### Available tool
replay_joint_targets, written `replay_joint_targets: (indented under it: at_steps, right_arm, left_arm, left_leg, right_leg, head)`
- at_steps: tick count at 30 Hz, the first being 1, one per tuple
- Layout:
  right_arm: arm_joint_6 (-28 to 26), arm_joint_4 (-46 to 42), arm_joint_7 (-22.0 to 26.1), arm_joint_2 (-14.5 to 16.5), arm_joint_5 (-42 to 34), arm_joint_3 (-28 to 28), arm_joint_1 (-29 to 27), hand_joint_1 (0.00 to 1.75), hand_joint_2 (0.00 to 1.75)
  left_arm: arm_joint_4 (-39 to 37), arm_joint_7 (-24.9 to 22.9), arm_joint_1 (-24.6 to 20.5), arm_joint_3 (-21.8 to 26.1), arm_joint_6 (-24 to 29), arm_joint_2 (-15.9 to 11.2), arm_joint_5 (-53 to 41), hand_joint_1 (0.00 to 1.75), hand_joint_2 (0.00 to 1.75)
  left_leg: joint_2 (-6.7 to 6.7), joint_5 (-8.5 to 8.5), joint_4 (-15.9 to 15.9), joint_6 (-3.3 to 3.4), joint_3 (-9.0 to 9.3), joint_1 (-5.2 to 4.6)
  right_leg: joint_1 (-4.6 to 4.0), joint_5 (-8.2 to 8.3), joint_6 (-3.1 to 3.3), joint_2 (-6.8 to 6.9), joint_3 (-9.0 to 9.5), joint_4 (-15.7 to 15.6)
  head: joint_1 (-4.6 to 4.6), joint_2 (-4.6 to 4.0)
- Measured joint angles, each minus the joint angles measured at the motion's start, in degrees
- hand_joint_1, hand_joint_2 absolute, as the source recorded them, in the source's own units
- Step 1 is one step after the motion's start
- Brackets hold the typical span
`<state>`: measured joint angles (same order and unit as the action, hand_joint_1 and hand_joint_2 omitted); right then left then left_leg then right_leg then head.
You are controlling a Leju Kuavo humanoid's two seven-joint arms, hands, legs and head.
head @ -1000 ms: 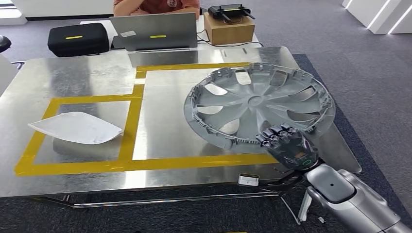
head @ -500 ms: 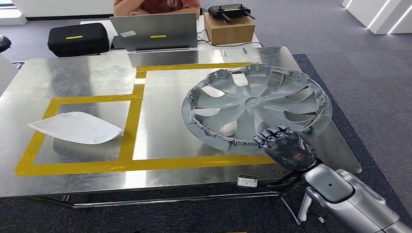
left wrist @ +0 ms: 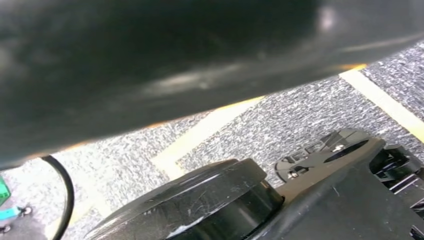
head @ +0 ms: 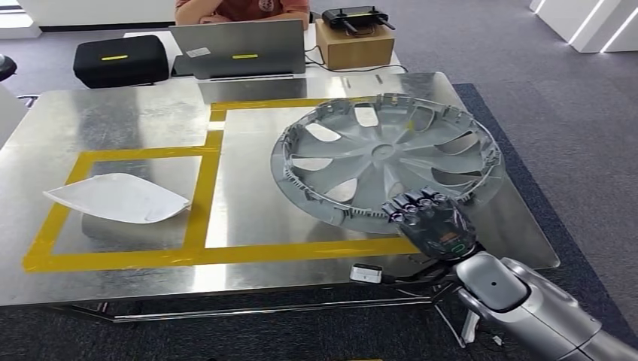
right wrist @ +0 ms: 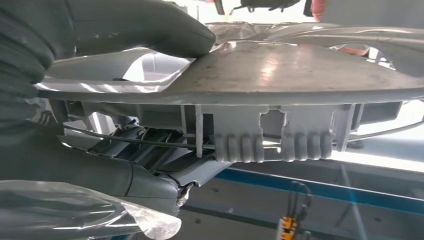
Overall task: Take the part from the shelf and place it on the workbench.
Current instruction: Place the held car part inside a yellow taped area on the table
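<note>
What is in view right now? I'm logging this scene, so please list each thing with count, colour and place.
Wheel cover: one, grey, held by its near rim over the right part of the workbench, inner side up.
White curved part: one, white, inside the left taped box.
Workbench: one, bare shiny metal, across the middle.
Tape outlines: yellow, two joined boxes on the bench top.
Laptop: one, grey, on the table behind.
Case: one, black with a short yellow strip, left of the laptop.
Cardboard box: one, brown, right of the laptop, a black controller on top.
Small white device: one, at the bench's near edge.
Person: one, red top, behind the laptop.
Right hand: dark, grips the wheel cover's near rim.
</note>
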<state>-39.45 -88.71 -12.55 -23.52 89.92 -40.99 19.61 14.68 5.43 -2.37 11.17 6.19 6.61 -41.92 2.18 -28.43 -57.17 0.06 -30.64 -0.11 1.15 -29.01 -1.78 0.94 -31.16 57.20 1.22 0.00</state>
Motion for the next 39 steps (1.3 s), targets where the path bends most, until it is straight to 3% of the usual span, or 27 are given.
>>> replay_joint_targets:
  at_steps: [4,5,8,9,11,15,21,39]
  right_arm:
    - [0.0,0.8,-5.67,-0.02,0.01,-8.53,3.77,1.75,1.75]
    - [0.0,1.07,-6.66,-0.02,0.01,-10.5,4.65,1.31,1.75]
    - [0.0,1.81,-9.35,-0.02,0.01,-15.45,6.83,0.0,0.44]
    - [0.0,2.0,-10.06,-0.02,0.01,-16.87,7.51,0.0,0.0]
    - [0.0,2.35,-11.26,-0.02,0.02,-19.31,8.75,0.0,0.0]
    - [-0.01,3.09,-13.53,-0.05,0.02,-22.96,10.6,0.0,0.0]
    - [-0.03,4.08,-20.12,-0.96,0.04,-28.62,14.81,0.0,0.0]
    - [-0.03,6.56,-26.66,-2.27,0.08,-36.21,19.0,0.0,0.0]
  left_arm:
    - [-0.08,-0.69,-0.01,0.02,-0.9,-0.19,1.04,0.0,0.0]
    - [-0.09,-0.85,-0.02,0.03,-0.98,-0.26,1.3,0.0,0.44]
    - [-0.1,-1.3,-0.02,0.06,-0.99,-0.5,1.92,0.0,1.75]
    - [-0.1,-1.36,-0.01,0.07,-0.99,-0.57,2.08,0.0,1.75]
    - [-0.11,-1.36,0.0,0.1,-1.01,-0.7,2.36,0.0,1.75]
    - [-0.13,-1.2,0.03,0.15,-1.19,-0.87,2.77,0.0,0.0]
    - [-0.26,0.1,0.1,0.25,-1.96,-0.98,3.59,0.0,0.0]
    - [-0.78,0.57,0.15,0.24,-2.67,-1.16,3.84,0.0,0.0]
  left_leg:
    - [0.0,0.0,0.0,0.0,-0.01,0.0]
    - [0.0,0.0,0.0,0.0,-0.01,0.01]
    - [0.0,0.0,0.0,0.0,-0.01,0.01]
    - [0.0,0.0,0.0,0.0,-0.01,0.01]
    - [0.0,0.0,0.0,0.0,-0.01,0.0]
    - [0.0,0.0,-0.01,0.0,-0.03,0.0]
    - [0.0,0.0,-0.08,0.0,-0.04,0.0]
    - [0.0,0.0,-0.15,0.0,-0.08,0.0]
  right_leg:
    - [-0.01,0.0,0.0,-0.01,-0.03,0.0]
    - [-0.01,0.0,0.0,0.0,-0.03,0.0]
    - [-0.01,0.0,0.0,0.0,-0.03,0.0]
    - [-0.01,0.0,0.0,0.01,-0.03,0.0]
    - [-0.01,0.0,0.0,0.01,-0.03,0.0]
    - [-0.01,0.0,-0.01,0.0,-0.03,0.0]
    - [0.0,0.04,-0.06,0.0,-0.05,0.0]
    - [-0.01,0.06,-0.09,-0.01,-0.03,0.0]
  head:
    - [0.0,0.0]
    - [0.0,0.0]
    - [-0.01,0.0]
    - [0.0,0.0]
    - [0.0,0.0]
    - [0.01,0.0]
    - [0.0,0.0]
    - [0.01,0.0]
